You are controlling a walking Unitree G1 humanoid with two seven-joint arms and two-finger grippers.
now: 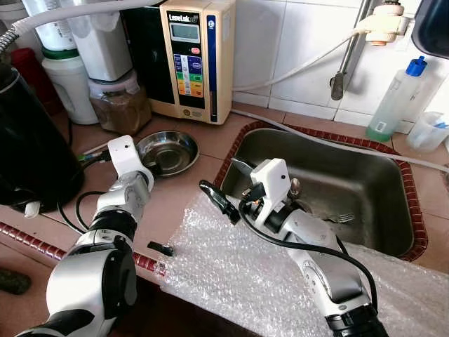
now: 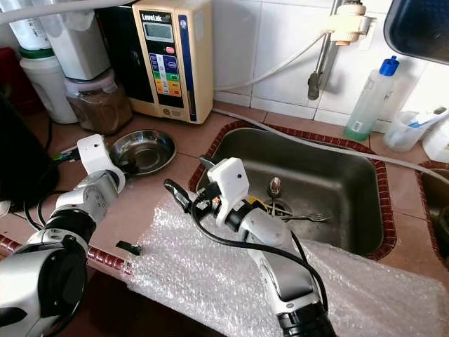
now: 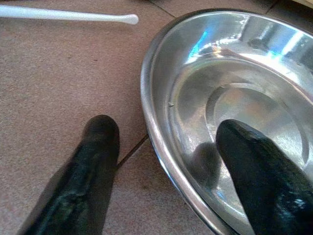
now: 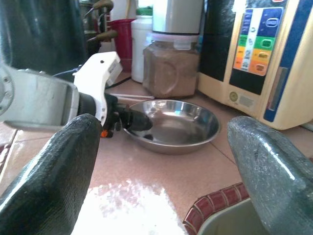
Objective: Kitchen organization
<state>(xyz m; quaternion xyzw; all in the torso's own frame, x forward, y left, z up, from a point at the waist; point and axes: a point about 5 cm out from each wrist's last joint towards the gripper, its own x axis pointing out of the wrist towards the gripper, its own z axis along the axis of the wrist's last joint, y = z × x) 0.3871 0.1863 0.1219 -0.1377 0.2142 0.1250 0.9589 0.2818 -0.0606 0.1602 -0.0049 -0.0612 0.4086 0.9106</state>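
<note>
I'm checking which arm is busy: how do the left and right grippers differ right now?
The left gripper straddles the rim of the steel bowl, one finger inside and one on the counter; the right gripper hangs open in the air with nothing between its fingers. The left sits at the bowl's edge, the right over the bubble wrap near the sink edge. Both are open.

The worktop point(image 1: 189, 200) is reddish-brown tile with dark grout lines, edged in small red tiles around the grey steel sink point(image 1: 365, 186). The bowl point(image 1: 168, 151) is shiny silver. The water machine point(image 1: 196, 56) is cream with a black side, a blue stripe and green, yellow, orange and blue buttons. The bubble wrap point(image 1: 245, 274) is clear and dimpled. The bottle point(image 1: 396, 98) is translucent, blue-capped. Both the left end effector point(image 3: 166, 161) and right end effector point(image 4: 161, 161) have black fingers on white housings.
</note>
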